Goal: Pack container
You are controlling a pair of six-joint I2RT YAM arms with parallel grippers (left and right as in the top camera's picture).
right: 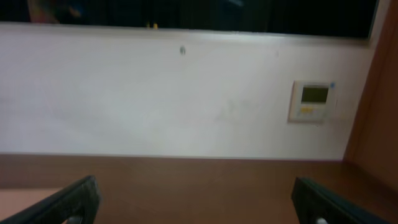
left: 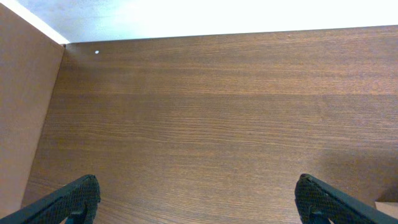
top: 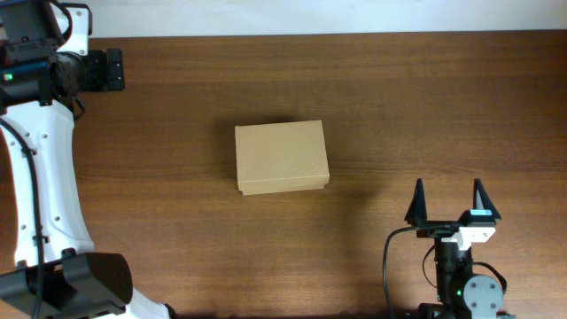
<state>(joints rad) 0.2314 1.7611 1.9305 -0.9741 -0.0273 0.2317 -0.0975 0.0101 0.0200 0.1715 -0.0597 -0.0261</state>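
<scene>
Grained wood table (top: 399, 106) holds a rectangular cardboard container (top: 282, 158); left hand (left: 198, 190) and right hand (top: 448, 191) spread wide.

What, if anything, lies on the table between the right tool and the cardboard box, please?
Nothing visible does: only bare wooden table lies between the open right tool and the cardboard box.
</scene>
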